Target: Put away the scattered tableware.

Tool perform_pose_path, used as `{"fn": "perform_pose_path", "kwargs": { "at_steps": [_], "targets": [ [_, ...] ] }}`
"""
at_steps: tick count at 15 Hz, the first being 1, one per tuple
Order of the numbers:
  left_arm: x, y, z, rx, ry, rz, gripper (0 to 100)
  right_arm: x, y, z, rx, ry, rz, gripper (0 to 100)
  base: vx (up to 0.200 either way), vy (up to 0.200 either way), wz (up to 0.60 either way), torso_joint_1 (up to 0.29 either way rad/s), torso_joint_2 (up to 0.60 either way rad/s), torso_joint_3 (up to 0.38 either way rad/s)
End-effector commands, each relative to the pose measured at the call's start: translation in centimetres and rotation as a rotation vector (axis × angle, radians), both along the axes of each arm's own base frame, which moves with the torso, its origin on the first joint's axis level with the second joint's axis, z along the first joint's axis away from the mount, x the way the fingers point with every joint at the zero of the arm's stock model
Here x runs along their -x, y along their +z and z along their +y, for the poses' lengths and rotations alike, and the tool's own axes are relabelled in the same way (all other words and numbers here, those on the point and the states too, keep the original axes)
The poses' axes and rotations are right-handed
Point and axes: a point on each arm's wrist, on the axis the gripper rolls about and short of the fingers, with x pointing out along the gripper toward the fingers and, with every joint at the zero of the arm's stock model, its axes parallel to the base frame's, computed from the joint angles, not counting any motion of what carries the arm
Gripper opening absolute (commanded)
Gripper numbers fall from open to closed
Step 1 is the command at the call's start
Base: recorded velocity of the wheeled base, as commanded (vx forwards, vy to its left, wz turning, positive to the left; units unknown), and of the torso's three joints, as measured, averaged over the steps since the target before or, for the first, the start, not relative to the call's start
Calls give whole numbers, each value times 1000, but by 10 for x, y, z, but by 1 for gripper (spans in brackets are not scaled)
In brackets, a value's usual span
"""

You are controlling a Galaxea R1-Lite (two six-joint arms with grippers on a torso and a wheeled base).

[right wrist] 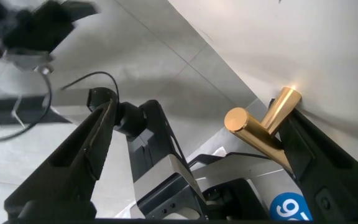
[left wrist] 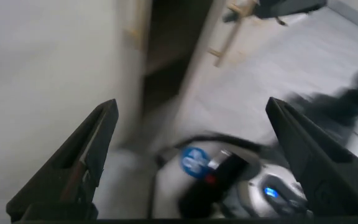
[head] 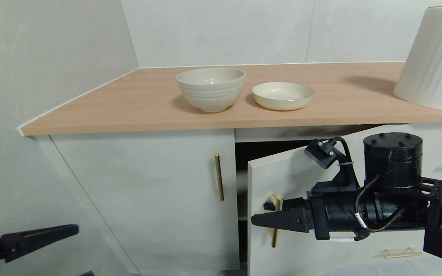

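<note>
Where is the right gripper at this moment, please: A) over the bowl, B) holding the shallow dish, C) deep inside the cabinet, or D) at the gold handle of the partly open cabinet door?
D: the right gripper sits with the gold handle between its fingers, on the cabinet door that stands ajar.

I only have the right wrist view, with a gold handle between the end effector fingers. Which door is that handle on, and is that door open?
Observer: The handle is on the right cabinet door, which stands ajar with a dark gap beside it.
Operator: Where is the tableware?
Observer: A deep bowl and a shallow dish sit side by side, not touching, on the countertop above the cabinet.
Operator: And the left arm?
Observer: The left end effector is open and holds nothing. It is low, to the left of the closed left door.
</note>
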Motion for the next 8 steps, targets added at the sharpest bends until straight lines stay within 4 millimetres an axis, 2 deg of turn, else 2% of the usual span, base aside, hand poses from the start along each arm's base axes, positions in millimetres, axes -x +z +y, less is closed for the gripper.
{"fn": "perform_pose_path", "kwargs": {
  "at_steps": [1,2,3,5,8],
  "targets": [
    [-57,-31,-26,-17,-125,224,100,0,1,0,-2,1,-3,100,0,0,0,0,0,0],
    [-71,-48,-37,-7,-156,258,100,0,0,0,-1,1,-2,100,0,0,0,0,0,0],
    [-75,-55,-42,24,-158,286,100,0,0,0,-1,1,-2,100,0,0,0,0,0,0],
    [-77,-55,-51,104,-151,337,100,0,1,0,-2,1,-3,100,0,0,0,0,0,0],
    [-76,-52,-52,134,-146,347,100,0,1,0,-3,1,-4,100,0,0,0,0,0,0]
  ]
}}
